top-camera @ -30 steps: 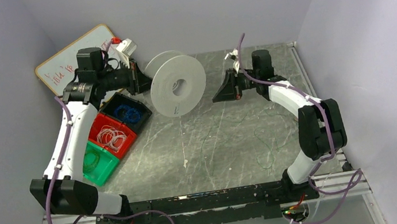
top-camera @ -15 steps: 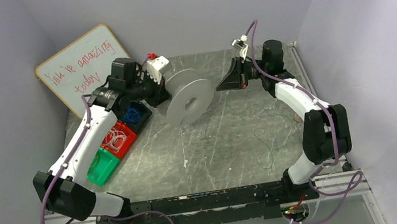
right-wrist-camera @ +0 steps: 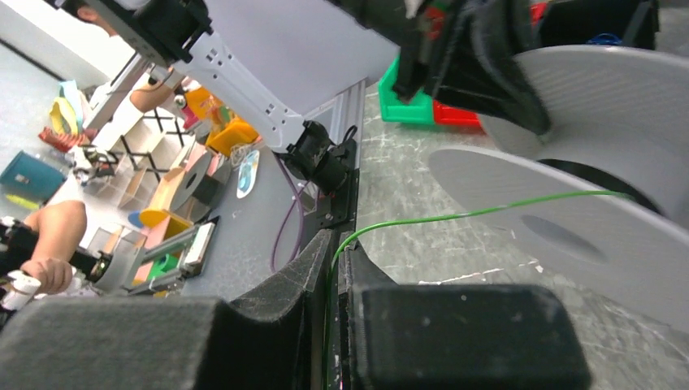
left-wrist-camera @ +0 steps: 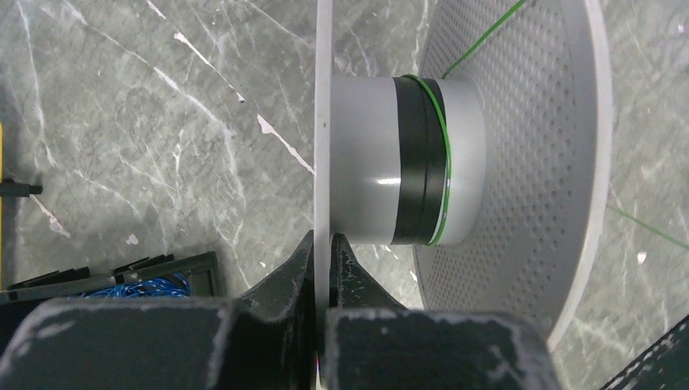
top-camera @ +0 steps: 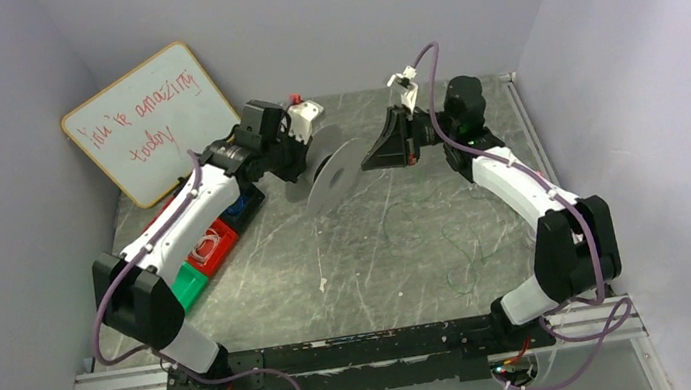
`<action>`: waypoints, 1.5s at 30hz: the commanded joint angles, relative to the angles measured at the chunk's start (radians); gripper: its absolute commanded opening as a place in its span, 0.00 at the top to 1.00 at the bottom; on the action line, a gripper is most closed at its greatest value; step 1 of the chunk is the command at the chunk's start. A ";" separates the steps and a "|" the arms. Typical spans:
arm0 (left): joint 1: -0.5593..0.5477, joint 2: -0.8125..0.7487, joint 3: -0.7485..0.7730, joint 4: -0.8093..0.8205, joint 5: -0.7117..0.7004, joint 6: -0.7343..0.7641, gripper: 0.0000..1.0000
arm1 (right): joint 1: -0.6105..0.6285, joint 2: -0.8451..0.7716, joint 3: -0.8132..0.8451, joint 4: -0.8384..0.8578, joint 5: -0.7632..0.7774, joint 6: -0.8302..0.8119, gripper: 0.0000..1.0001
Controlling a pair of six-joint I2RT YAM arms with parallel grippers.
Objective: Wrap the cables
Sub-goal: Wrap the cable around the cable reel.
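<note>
Two pinches carried everything: the left gripper (left-wrist-camera: 323,244), bottom middle of its wrist view, clamped the thin near rim of the spool (left-wrist-camera: 366,162), and the right gripper (right-wrist-camera: 333,248) was squeezed narrow on the green wire (right-wrist-camera: 487,213), which ran rightward to the spool's core, where barely a turn lay. More of the wire sprawled loose over the table (top-camera: 378,241) at the overhead view's lower right. I judged that a snag or kink there could jerk the strand out of the right grip or twist the spool in its edge hold.
</note>
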 commanded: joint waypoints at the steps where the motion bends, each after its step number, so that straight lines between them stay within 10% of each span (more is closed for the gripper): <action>1: 0.004 0.032 0.108 0.043 -0.087 -0.138 0.98 | 0.056 -0.038 0.015 -0.064 -0.007 -0.126 0.89; 22: -0.014 0.096 0.223 0.040 -0.218 -0.412 0.98 | 0.186 0.009 0.035 -0.362 0.046 -0.463 0.92; 38: 0.197 0.198 0.517 -0.014 0.258 -0.628 0.98 | 0.176 0.167 0.060 -0.418 0.056 -0.492 0.96; 45: 0.364 0.203 0.397 0.210 0.781 -0.652 0.98 | 0.005 0.178 -0.021 -0.099 -0.012 -0.203 0.97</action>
